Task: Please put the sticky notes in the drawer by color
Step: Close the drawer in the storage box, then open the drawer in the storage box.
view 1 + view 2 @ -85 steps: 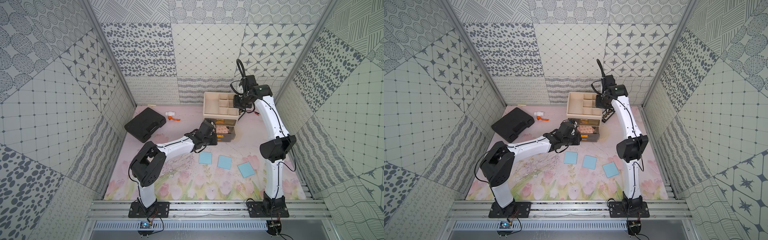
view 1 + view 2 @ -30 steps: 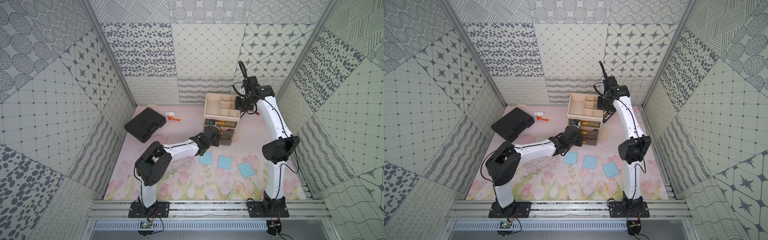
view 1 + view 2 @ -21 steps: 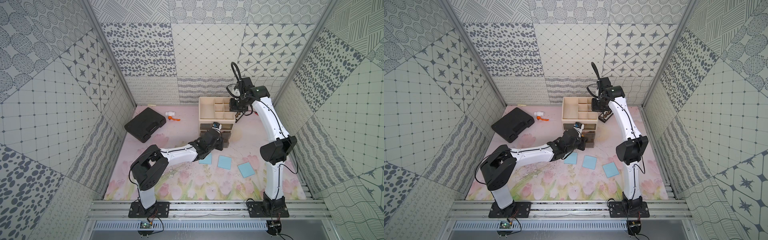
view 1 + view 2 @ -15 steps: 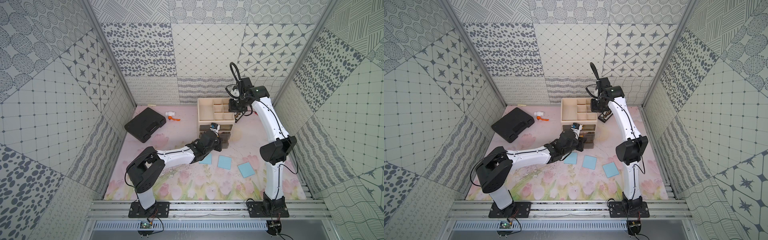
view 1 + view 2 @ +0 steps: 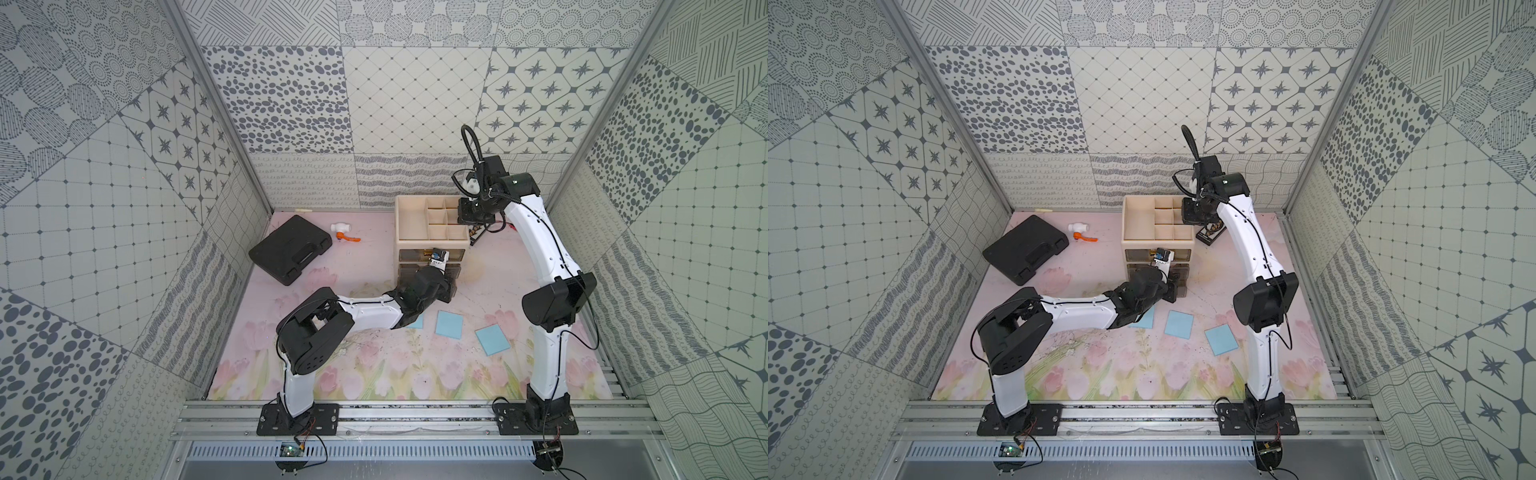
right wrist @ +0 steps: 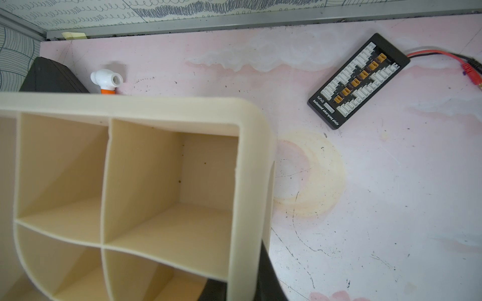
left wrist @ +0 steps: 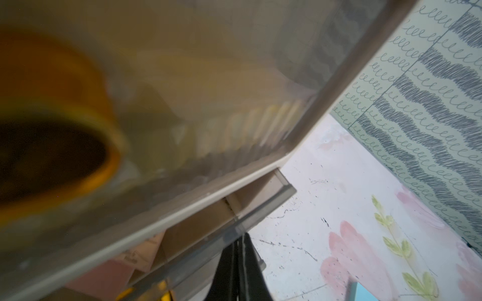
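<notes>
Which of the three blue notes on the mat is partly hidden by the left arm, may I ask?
The end note overlapped by the left forearm; the middle note and the tilted far-end note show fully.

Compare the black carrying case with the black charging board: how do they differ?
The carrying case is far larger than the charging board. The case is plain, with a moulded handle; the board carries rows of white and orange connectors. The case lies by the pipe elbow, the board beside the drawer unit. Both are black, rectangular and lying flat.
</notes>
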Motion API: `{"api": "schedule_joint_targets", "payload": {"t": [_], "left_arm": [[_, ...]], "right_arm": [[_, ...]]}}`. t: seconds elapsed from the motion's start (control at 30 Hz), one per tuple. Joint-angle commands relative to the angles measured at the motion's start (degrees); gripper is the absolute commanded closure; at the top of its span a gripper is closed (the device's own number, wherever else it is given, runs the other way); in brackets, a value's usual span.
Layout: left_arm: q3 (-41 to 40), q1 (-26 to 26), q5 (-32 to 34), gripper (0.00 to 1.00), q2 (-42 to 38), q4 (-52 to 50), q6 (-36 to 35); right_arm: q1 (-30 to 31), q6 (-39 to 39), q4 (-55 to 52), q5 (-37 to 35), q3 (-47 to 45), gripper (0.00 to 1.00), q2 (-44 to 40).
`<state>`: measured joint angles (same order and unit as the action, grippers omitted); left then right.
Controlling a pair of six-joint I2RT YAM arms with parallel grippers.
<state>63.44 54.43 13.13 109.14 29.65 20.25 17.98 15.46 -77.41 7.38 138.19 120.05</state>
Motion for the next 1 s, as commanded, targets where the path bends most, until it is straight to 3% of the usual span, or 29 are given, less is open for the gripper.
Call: {"api": "schedule_joint_targets", "payload": {"t": [0.0, 0.2, 0.27, 0.37, 0.5, 0.67, 0.8, 0.83, 0.97], "left_arm": [[-0.7, 1.2, 15.9, 0.95, 1.2, 6.4, -6.8], [2.8, 4.0, 28.3, 0.96, 6.3, 14.8, -22.6], [4.1, 4.6, 29.6, 0.96, 8.3, 17.1, -27.0], [4.3, 4.7, 27.8, 0.96, 7.9, 15.8, -26.6], [3.4, 4.5, 21.6, 0.9, 2.9, 8.8, -21.1], [3.3, 4.6, 12.9, 0.91, -8.4, -8.5, -12.2], [5.7, 4.4, 12.2, 0.87, -16.8, -27.1, -3.0], [6.7, 4.3, 12.1, 0.84, -18.0, -31.7, -0.2], [9.0, 2.0, 6.4, 0.59, -22.3, -49.5, 15.8]], "right_arm": [[1.3, 2.3, -7.9, 9.8, -2.5, 1.0, -2.0], [1.5, 2.5, -6.5, 10.2, -5.1, 1.0, -3.2], [1.6, 2.5, -6.3, 10.1, -5.4, 1.0, -3.4], [1.6, 2.5, -6.3, 9.6, -5.5, 1.0, -3.5], [1.5, 2.6, -6.0, 9.1, -5.1, 1.0, -3.0], [1.6, 2.7, -5.7, 9.7, -5.1, 1.0, -1.4], [1.5, 3.8, -3.2, 10.1, -6.4, 1.0, -1.1], [1.5, 4.3, -2.7, 10.3, -6.5, 1.0, -1.1], [1.5, 6.4, 0.0, 11.0, -7.6, 1.0, -1.6]]}}
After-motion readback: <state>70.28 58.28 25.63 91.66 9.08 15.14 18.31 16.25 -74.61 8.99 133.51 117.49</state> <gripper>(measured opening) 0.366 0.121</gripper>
